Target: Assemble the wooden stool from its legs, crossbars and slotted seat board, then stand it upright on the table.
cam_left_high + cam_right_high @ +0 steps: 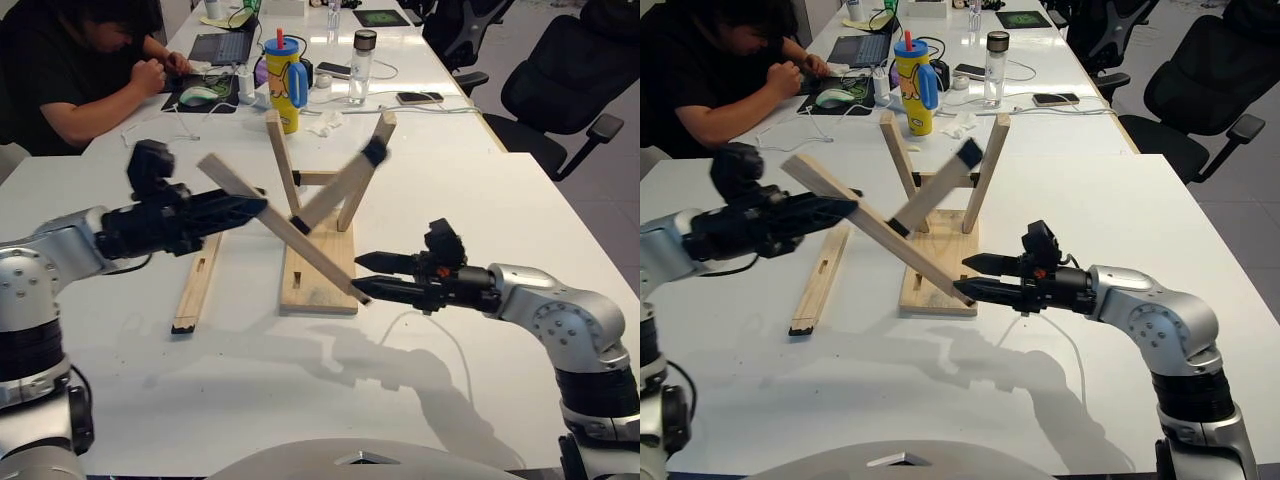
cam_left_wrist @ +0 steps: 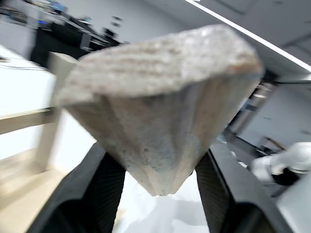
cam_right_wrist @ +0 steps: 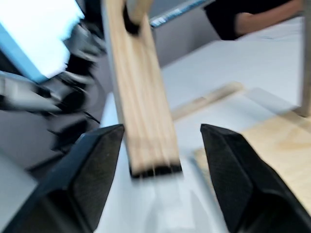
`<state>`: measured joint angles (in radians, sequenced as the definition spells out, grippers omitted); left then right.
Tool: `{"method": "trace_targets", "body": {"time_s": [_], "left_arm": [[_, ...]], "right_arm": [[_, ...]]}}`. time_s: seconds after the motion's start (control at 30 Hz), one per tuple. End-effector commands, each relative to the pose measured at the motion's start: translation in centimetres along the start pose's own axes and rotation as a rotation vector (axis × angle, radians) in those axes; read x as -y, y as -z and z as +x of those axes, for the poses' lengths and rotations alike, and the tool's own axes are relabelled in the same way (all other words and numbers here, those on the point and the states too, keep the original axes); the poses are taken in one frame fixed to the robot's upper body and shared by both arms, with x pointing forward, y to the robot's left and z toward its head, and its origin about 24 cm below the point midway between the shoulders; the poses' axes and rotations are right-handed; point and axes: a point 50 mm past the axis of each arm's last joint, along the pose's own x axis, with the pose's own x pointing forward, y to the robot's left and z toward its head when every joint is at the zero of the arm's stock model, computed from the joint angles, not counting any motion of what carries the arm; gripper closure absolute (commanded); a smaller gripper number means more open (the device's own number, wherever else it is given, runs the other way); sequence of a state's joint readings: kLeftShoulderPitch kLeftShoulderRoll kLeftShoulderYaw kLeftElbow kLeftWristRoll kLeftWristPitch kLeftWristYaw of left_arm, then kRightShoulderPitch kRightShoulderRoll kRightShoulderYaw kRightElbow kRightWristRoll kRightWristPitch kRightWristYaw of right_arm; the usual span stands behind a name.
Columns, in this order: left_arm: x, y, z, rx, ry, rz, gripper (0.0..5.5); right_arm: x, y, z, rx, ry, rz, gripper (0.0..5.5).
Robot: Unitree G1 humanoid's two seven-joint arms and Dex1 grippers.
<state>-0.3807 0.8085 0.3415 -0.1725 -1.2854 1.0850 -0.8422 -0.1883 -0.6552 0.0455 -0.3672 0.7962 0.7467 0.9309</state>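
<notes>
While both outstretched, left hand [image 1: 240, 207] tight on leg [image 1: 322, 262], right hand [image 1: 364, 276] spread.

Seven wooden parts are counted at the desk [image 1: 500, 200]: one seat board [image 1: 305, 290], two upright legs [image 1: 284, 160] [image 1: 354, 203], one crossbar [image 1: 318, 178], one long leg [image 1: 270, 213], one short black-tipped bar [image 1: 335, 188] and one slotted rail [image 1: 198, 280]. Two tools are seen, the left tool [image 1: 248, 203] and the right tool [image 1: 357, 275]. Farther back, one yellow cup [image 1: 285, 85], two bottles [image 1: 362, 65], one laptop [image 1: 222, 45] and two office chairs [image 1: 565, 90] [image 1: 465, 30] are counted.
</notes>
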Motion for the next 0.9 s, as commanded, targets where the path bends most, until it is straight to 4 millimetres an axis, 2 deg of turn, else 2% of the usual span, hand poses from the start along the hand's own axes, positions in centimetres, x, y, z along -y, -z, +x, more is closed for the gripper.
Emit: {"method": "trace_targets", "body": {"time_s": [0.03,0.13,0.23,0.4,0.6,0.77,0.8,0.9], "left_arm": [[-0.4,-1.8,-2.3,0.020,-0.086,0.094,3.46],[-0.9,-2.5,-2.6,0.021,-0.116,0.141,3.46],[-1.4,-2.4,-2.2,0.017,-0.114,0.158,3.46],[-1.6,-1.9,-1.7,0.018,-0.098,0.169,3.46],[-1.6,-0.7,-1.2,-0.018,-0.110,0.200,3.46],[-2.0,-0.1,-0.4,-0.017,-0.154,0.274,3.46],[-2.1,0.1,0.0,-0.018,-0.148,0.286,3.46],[-2.1,0.5,1.0,-0.037,-0.116,0.304,3.46]], "right_arm": [[0.8,3.1,1.2,-0.224,0.072,-0.318,2.61],[1.0,5.4,2.2,-0.353,0.057,-0.526,2.61],[1.5,6.6,2.6,-0.424,0.057,-0.658,2.61],[3.5,6.5,2.5,-0.463,0.153,-0.801,2.61],[5.5,5.7,0.4,-0.529,0.235,-0.864,2.61],[5.5,4.9,-0.3,-0.488,0.236,-0.827,2.61],[5.3,4.7,-0.1,-0.435,0.235,-0.769,2.61],[3.8,3.6,0.7,-0.150,0.212,-0.429,2.61]]}}
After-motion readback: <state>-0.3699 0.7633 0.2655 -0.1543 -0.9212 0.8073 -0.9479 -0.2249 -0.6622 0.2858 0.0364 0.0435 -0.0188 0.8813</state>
